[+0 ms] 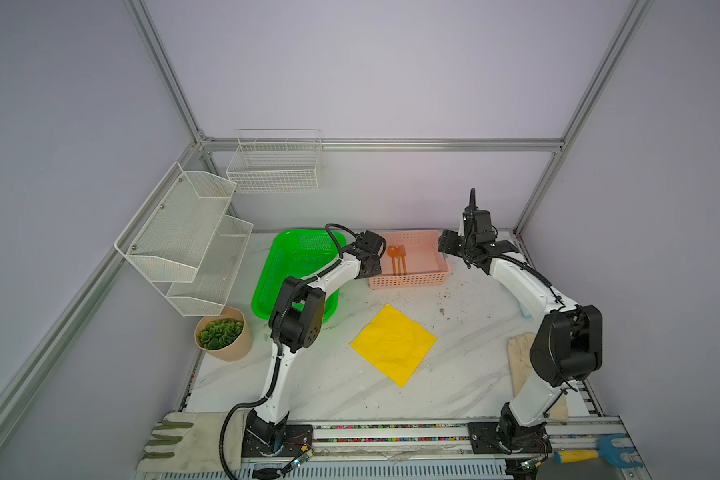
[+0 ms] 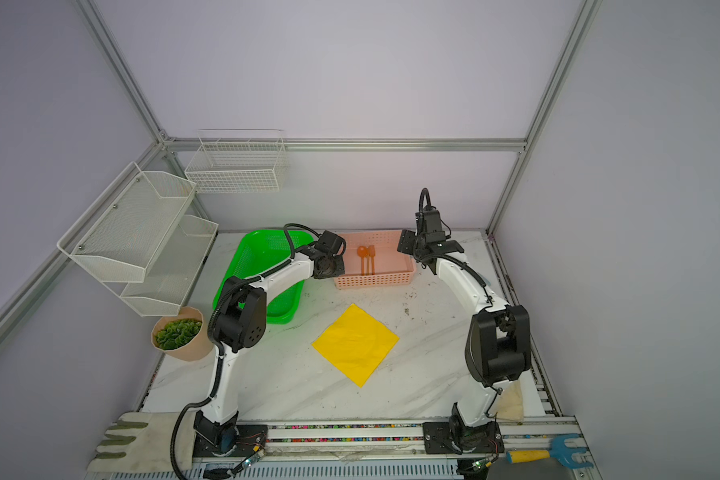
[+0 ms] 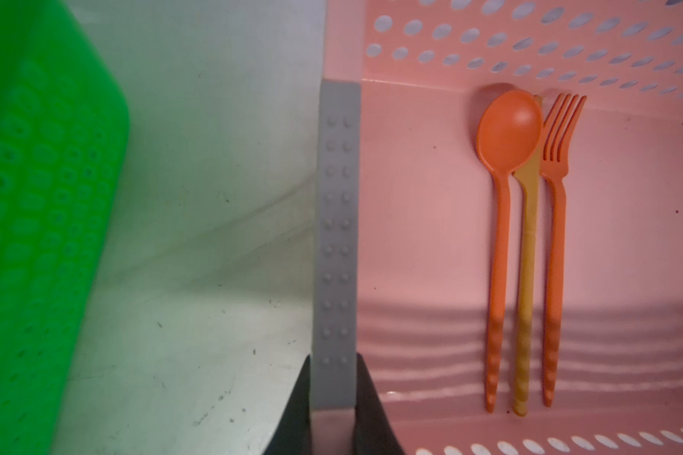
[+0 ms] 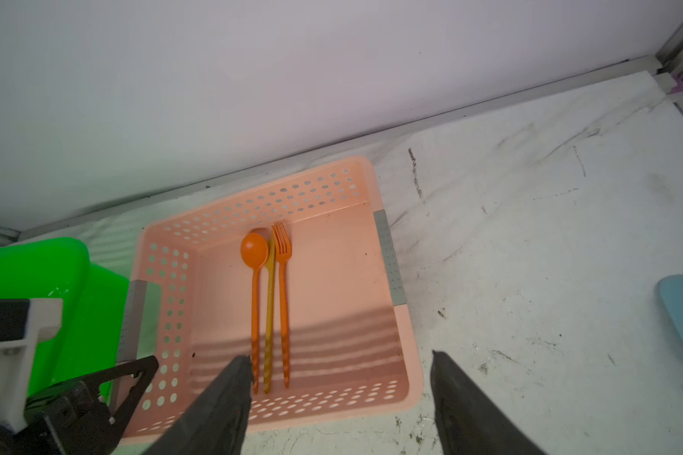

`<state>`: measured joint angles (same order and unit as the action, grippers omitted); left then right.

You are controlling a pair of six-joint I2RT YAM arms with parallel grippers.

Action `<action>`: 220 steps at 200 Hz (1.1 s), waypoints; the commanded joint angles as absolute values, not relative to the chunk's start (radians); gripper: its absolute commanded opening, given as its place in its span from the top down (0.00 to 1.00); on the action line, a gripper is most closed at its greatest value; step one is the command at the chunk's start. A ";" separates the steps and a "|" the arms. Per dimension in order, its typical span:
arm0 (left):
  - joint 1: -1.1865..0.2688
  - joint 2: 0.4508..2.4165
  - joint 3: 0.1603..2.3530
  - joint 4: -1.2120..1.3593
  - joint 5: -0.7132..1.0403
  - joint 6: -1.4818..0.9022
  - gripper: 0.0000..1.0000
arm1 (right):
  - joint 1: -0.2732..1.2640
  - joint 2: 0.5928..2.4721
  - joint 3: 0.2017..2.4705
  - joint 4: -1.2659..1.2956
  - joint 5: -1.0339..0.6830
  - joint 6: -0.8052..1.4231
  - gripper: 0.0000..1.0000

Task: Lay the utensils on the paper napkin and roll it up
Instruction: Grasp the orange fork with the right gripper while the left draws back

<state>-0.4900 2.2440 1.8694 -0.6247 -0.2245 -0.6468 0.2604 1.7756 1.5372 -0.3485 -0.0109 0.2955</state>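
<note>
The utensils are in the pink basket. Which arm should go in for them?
Right, probably. The right gripper is open and free at the pink basket, with the spoon and fork in its view; the left gripper is clamped on the basket's grey handle.

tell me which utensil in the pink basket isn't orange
The knife, lying between the spoon and the fork: it is mustard yellow, both neighbours are orange.
</note>
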 commanded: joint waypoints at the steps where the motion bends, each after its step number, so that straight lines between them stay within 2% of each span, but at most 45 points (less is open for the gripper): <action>1: -0.460 2.185 1.816 -0.633 -0.257 -0.666 0.84 | 0.304 1.837 1.626 -0.407 -0.011 0.255 0.29; 16: -0.449 2.183 1.816 -0.634 -0.241 -0.654 0.74 | 0.319 1.881 1.681 -0.424 -0.003 0.255 0.31; 35: -0.445 2.168 1.816 -0.632 -0.234 -0.634 0.52 | 0.329 1.950 1.771 -0.467 -0.007 0.252 0.38; 47: -0.445 2.157 1.815 -0.630 -0.229 -0.619 0.40 | 0.339 1.991 1.824 -0.493 -0.001 0.246 0.38; 62: -0.445 2.131 1.808 -0.630 -0.218 -0.615 0.33 | 0.352 2.032 1.869 -0.509 0.006 0.242 0.38; 88: -0.445 2.059 1.779 -0.628 -0.184 -0.622 0.30 | 0.380 2.101 1.935 -0.532 0.013 0.238 0.41; 122: -0.446 1.909 1.689 -0.544 -0.096 -0.611 0.30 | 0.406 2.220 2.048 -0.581 0.031 0.230 0.49; 174: -0.451 1.687 1.567 -0.511 -0.052 -0.601 0.30 | 0.416 2.397 2.236 -0.666 0.063 0.224 0.50; 220: -0.451 1.448 1.334 -0.396 -0.060 -0.566 0.30 | 0.435 2.459 2.256 -0.673 0.077 0.230 0.51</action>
